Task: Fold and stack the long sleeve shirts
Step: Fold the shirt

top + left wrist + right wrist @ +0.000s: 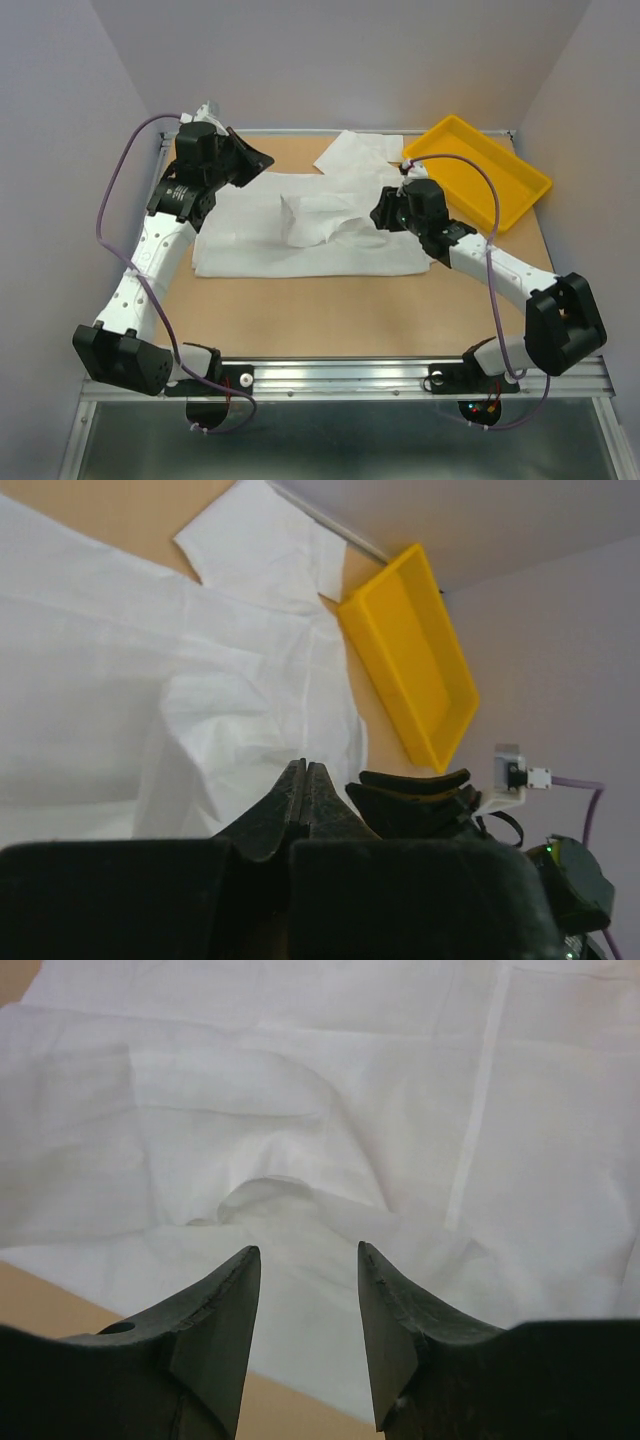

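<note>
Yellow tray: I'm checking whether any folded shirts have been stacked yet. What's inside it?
Nothing visible: the yellow tray shows a bare floor from above. Its near wall hides a thin strip. The white shirt lies outside it, on the table.

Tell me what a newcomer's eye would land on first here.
A large white shirt lies spread across the middle of the table, rumpled at its centre. A bright yellow tray sits at the far right corner. The right gripper is poised with jaws apart over the shirt's right edge, while the left gripper is shut near its far left corner.
</note>
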Available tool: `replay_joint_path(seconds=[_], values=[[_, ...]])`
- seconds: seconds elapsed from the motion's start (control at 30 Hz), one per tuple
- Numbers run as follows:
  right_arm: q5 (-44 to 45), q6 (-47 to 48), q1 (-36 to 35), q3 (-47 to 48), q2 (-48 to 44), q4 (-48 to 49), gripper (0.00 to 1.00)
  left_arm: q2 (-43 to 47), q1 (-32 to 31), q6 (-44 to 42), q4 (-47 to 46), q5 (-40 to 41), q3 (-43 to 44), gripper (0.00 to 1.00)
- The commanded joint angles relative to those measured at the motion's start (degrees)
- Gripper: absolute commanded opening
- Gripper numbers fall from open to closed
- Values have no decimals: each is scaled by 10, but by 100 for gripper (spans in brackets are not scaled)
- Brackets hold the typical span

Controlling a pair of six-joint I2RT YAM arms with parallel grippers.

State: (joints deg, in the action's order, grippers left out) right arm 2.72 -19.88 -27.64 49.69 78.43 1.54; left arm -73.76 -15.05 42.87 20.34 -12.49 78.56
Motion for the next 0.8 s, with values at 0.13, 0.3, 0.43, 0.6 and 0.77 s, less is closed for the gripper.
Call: replay_joint_path(seconds=[0.13,0.3,0.43,0.6,0.77], values=[[-47,12,6,121,91,14,50,8,-3,24,-36,-63,54,0],[-77,38,6,139,119,6,54,26,-3,-13,4,10,4,1],[-84,50,6,115,109,0,58,40,-7,-52,11,76,-93,37],[-71,41,6,70,75,-3,63,24,-93,-86,-15,170,-168,63],[-52,16,6,23,34,-4,74,-56,-180,-82,-14,305,-149,80]])
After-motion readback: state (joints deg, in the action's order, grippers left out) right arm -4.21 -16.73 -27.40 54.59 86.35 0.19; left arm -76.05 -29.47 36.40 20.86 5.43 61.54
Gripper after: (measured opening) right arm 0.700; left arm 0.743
